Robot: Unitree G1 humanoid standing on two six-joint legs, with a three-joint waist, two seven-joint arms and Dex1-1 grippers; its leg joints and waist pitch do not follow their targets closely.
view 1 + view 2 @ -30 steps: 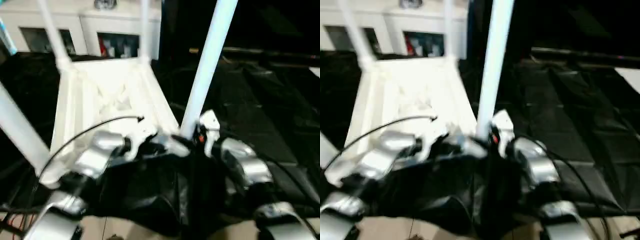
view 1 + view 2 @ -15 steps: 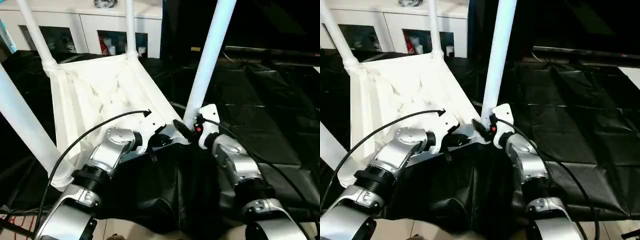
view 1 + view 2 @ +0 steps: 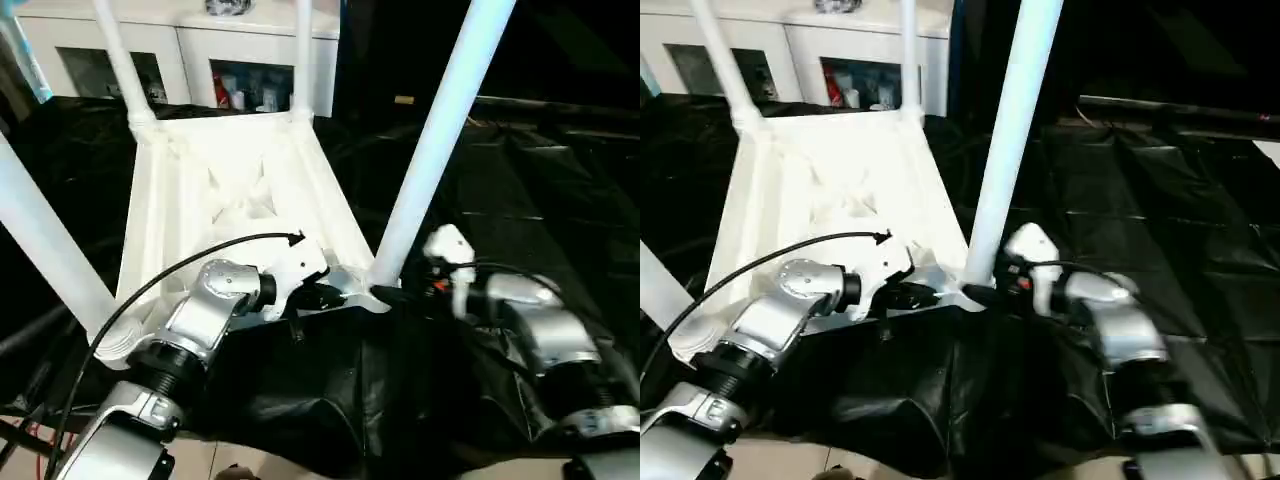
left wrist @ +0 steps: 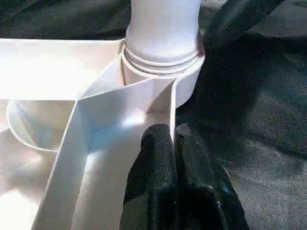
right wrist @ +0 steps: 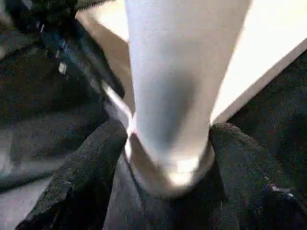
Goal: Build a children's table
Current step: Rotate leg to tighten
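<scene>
Right tool (image 5: 165,158) still around table leg (image 3: 440,140), cabinet (image 3: 200,50) behind.

We see the table (image 3: 235,190) upside down on black sheeting — all white plastic, its ribbed underside facing up. Four round legs stand upright in the corner sockets, two far (image 3: 122,60) and two near. The near right leg (image 3: 432,150) is seated in a ringed collar (image 4: 163,62) — thin walls run from it across the underside.

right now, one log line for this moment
stage: table top upside down, legs up | right hand: opening around near-right leg base | left hand: shut, at that corner rib
</scene>
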